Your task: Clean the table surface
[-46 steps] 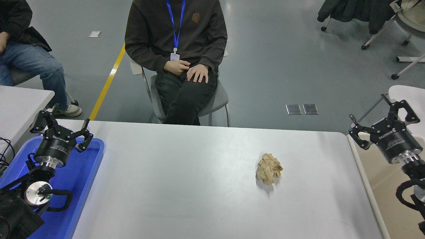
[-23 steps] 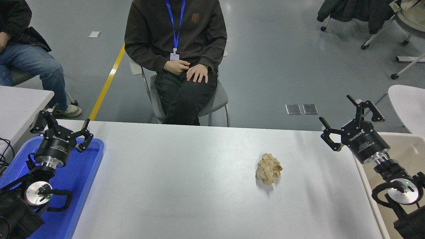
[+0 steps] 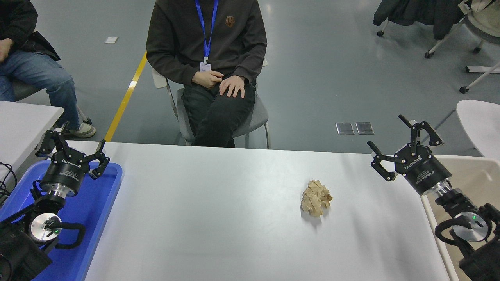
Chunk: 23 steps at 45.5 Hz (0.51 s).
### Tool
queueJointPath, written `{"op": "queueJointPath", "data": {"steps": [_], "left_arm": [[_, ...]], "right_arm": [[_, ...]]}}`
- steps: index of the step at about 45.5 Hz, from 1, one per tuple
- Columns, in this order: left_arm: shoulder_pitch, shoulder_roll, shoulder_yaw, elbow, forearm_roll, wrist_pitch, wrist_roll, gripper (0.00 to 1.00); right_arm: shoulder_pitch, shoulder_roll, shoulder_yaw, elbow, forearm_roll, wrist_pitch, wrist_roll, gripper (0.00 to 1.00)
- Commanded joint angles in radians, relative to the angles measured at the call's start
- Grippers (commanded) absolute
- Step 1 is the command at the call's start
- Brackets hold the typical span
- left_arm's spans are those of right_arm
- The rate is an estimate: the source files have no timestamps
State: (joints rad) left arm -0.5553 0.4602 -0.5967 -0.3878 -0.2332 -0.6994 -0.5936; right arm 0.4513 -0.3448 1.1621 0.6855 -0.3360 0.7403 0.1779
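The table surface [image 3: 218, 218] is a wide white top filling the lower part of the head view. A crumpled ball of brown paper [image 3: 315, 197] lies on it, right of the middle. My right gripper [image 3: 384, 134] hangs open above the table's far right corner, up and to the right of the paper ball, apart from it. My left gripper [image 3: 74, 146] stays parked open at the lower left, above the blue tray.
A blue plastic tray [image 3: 109, 183] sits on the table's left end under the left arm. A person [image 3: 207, 58] sits on a chair just past the far edge. A smaller white table [image 3: 23, 121] stands at the left, another [image 3: 480, 125] at the right.
My right arm has swung in from the right edge toward the table, leftward, and now stands over the far right corner. The paper ball and left arm have not moved.
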Motion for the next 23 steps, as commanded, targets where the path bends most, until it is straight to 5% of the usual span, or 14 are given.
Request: {"op": "queueJointPath", "data": {"steps": [1,23], "left_arm": [[0.000,0.000,0.000,0.000,0.000,0.000,0.000,1.00],[0.000,0.000,0.000,0.000,0.000,0.000,0.000,1.00]], "right_arm": [[0.030,0.007,-0.073,-0.015,0.005,0.014,0.000,0.99],[0.058,0.014,-0.107,-0.098,0.015,0.014,0.002,0.99]]}}
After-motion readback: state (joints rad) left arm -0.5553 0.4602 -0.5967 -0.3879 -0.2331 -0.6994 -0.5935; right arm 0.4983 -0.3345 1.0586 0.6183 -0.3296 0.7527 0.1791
